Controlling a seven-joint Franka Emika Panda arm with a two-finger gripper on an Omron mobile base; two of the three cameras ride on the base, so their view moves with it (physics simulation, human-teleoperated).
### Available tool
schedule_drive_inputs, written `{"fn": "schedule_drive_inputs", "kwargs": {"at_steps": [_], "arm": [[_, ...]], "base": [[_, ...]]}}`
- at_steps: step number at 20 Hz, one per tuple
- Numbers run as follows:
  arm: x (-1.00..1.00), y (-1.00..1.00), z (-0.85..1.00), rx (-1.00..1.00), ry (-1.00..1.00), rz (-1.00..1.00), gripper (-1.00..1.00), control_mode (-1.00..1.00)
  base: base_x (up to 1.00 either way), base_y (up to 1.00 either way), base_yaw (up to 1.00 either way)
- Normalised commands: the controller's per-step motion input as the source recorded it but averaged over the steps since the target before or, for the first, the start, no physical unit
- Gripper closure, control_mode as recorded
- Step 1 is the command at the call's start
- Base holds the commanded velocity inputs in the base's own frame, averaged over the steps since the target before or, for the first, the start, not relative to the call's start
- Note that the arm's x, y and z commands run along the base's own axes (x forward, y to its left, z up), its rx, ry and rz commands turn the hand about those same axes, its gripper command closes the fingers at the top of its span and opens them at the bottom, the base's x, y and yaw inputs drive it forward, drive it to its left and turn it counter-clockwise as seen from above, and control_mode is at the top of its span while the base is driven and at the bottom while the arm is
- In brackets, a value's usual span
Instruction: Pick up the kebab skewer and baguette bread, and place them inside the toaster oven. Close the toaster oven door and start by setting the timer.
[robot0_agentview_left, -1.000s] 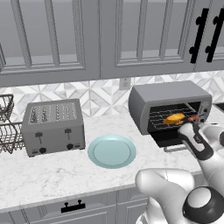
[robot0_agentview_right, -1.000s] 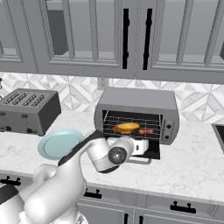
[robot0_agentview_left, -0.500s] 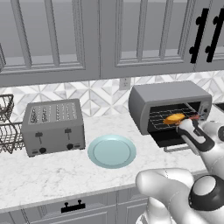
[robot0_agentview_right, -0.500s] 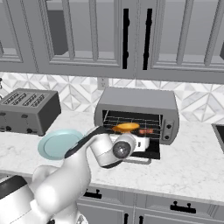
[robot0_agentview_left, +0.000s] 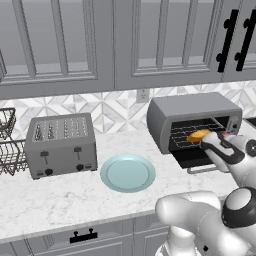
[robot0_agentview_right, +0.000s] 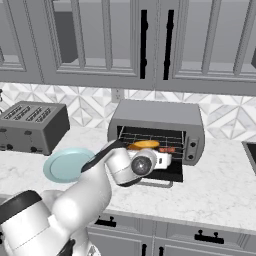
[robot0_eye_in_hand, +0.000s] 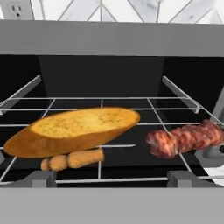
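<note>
The gripper (robot0_eye_in_hand: 112, 178) stands wide open and empty at the mouth of the toaster oven (robot0_agentview_left: 192, 121), its two tips just short of the wire rack (robot0_eye_in_hand: 100, 131). On that rack, the baguette bread (robot0_eye_in_hand: 72, 130) lies to the left and the kebab skewer (robot0_eye_in_hand: 186, 138) to the right, both inside. The toaster oven door (robot0_agentview_right: 159, 173) hangs open and flat below the hand. With both foods loaded, closing the door looks like the next step. The risk: lifting the door while the hand sits in the opening would jam it, or a careless retreat could clip the near end of the skewer. The blue plate (robot0_agentview_left: 128, 172) sits bare beside the toaster (robot0_agentview_left: 61, 145).
</note>
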Motion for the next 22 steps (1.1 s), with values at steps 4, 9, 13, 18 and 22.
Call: {"fn": "schedule_drive_inputs", "kwargs": {"at_steps": [4,9,13,18,22], "arm": [[0.17,0.00,-0.11,0.00,0.00,0.00,-1.00,-1.00],[0.13,0.00,-0.13,0.00,0.00,0.00,-1.00,-1.00],[0.04,0.00,-0.13,0.00,0.00,0.00,-1.00,-1.00],[0.04,0.00,-0.05,0.00,0.00,0.00,-1.00,-1.00],[0.11,0.00,0.00,0.00,0.01,0.00,-1.00,-1.00]], "base": [[0.00,0.00,0.00],[0.00,0.00,0.00],[0.00,0.00,0.00],[0.00,0.00,0.00],[0.00,0.00,0.00]]}}
